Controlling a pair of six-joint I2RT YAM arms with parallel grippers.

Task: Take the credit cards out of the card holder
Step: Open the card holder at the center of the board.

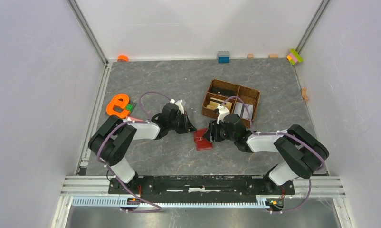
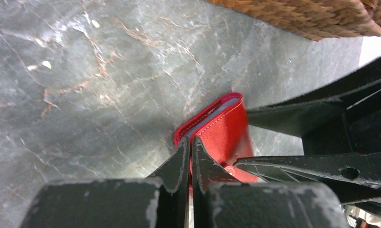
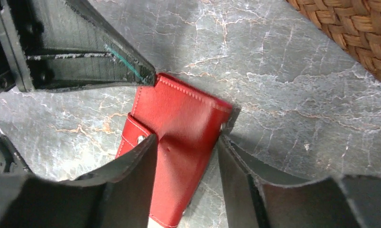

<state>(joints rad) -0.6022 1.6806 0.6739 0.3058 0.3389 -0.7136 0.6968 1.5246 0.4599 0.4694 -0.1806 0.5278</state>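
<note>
Left gripper (image 2: 191,142) is pinched shut at the far left corner of the holder (image 3: 179,109), right gripper (image 3: 187,137) stands apart astride it, and a pale card (image 2: 212,115) edge shows inside the fold, so no card looks drawn out yet.

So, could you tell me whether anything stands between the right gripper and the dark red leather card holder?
Nothing visible does: the right gripper straddles the red leather card holder; the shut left gripper only touches its corner.
</note>
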